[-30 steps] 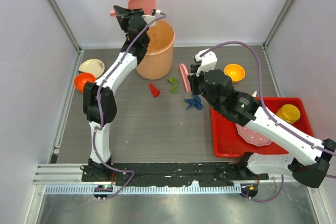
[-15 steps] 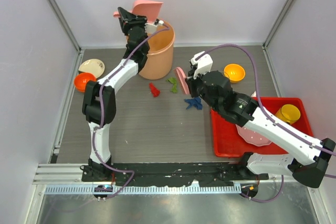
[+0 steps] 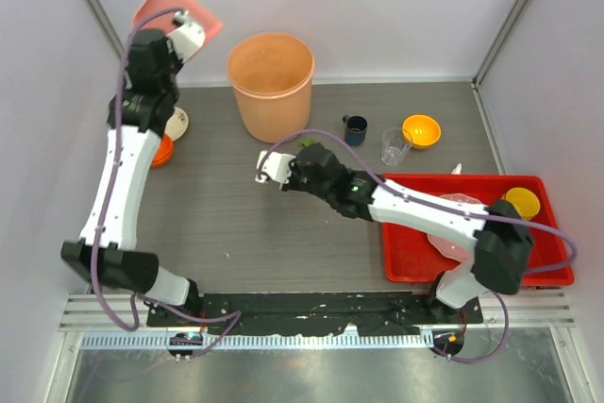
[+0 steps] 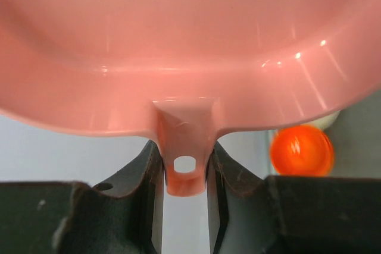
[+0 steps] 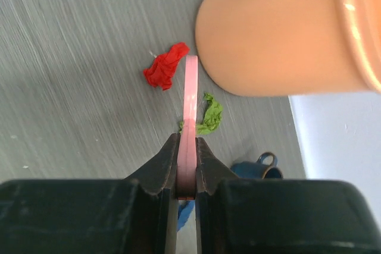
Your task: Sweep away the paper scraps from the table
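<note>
My left gripper [image 3: 179, 31] is shut on the handle [image 4: 184, 160] of the pink dustpan [image 3: 176, 8] and holds it high at the far left, off the table [image 3: 236, 233]. My right gripper [image 3: 294, 160] is shut on a thin pink brush [image 5: 191, 102], held edge-on low over the table beside the orange bin [image 3: 271, 82]. In the right wrist view a red paper scrap [image 5: 166, 66] lies left of the brush, a green one [image 5: 209, 115] right of it, and a blue one [image 5: 186, 212] shows under the jaws. The top view shows only the green scrap [image 3: 308, 143].
A dark blue cup [image 3: 355, 128], a clear glass [image 3: 395, 146] and an orange bowl [image 3: 421, 129] stand at the back right. A red tray [image 3: 415, 257] with a yellow bowl [image 3: 520, 203] is at right. An orange bowl [image 3: 160, 151] and a cream bowl [image 3: 179, 123] sit at left.
My left arm has swung the dustpan from over the bin to the far left. My right arm has reached left with the brush to the scraps by the bin.
</note>
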Action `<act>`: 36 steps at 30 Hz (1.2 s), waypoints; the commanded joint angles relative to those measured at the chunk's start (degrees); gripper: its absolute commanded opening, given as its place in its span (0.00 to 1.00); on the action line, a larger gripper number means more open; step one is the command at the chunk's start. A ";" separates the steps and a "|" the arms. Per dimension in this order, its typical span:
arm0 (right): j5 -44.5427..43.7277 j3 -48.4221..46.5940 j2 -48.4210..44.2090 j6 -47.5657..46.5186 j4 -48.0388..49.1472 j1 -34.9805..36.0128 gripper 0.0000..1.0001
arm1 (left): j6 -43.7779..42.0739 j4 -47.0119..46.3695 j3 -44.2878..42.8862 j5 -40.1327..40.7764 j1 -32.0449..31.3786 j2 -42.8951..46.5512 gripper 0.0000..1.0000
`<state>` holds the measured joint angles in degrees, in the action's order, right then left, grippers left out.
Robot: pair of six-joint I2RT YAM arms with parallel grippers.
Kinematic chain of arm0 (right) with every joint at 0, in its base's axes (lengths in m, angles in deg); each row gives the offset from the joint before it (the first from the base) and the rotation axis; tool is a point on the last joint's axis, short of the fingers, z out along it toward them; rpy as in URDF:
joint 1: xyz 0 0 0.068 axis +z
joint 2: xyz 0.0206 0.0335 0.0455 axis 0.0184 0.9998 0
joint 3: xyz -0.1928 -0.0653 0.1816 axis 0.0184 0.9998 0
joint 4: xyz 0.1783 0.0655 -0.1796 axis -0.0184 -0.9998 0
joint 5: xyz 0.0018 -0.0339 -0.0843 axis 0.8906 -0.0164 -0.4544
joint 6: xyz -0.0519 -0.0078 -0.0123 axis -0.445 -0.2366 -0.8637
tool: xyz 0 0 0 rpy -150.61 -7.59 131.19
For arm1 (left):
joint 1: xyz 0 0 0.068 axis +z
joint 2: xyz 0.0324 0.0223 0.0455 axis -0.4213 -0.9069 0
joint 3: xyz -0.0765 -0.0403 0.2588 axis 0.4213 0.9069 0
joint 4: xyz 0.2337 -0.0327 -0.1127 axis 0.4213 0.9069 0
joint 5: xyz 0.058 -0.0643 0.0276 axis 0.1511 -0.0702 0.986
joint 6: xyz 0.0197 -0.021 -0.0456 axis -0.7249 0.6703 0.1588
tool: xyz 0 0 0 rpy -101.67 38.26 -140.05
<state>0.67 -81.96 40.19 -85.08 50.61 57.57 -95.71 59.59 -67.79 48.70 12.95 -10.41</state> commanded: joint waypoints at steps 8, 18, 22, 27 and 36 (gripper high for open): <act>-0.48 -12.57 19.77 -21.32 5.31 -0.96 0.01 | 18.31 20.42 34.76 -21.94 15.39 13.99 0.00; 5.84 -5.31 17.87 -15.44 2.94 2.81 0.01 | 13.65 20.07 47.96 -23.09 16.45 15.32 0.00; 7.43 -0.02 12.78 -11.22 2.33 5.96 0.01 | 11.37 20.68 50.69 -23.88 16.36 14.18 0.00; 6.56 3.32 5.91 -8.58 -1.37 11.25 0.01 | 8.56 24.63 50.95 -26.95 16.45 12.16 0.00; -8.36 -1.85 0.10 -0.76 1.09 12.83 0.01 | 5.04 31.31 50.77 -27.40 15.84 10.74 0.00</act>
<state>2.35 -79.57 42.57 -91.05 49.15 71.01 -87.72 86.67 -16.65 22.82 29.10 -0.37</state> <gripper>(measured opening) 0.158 0.299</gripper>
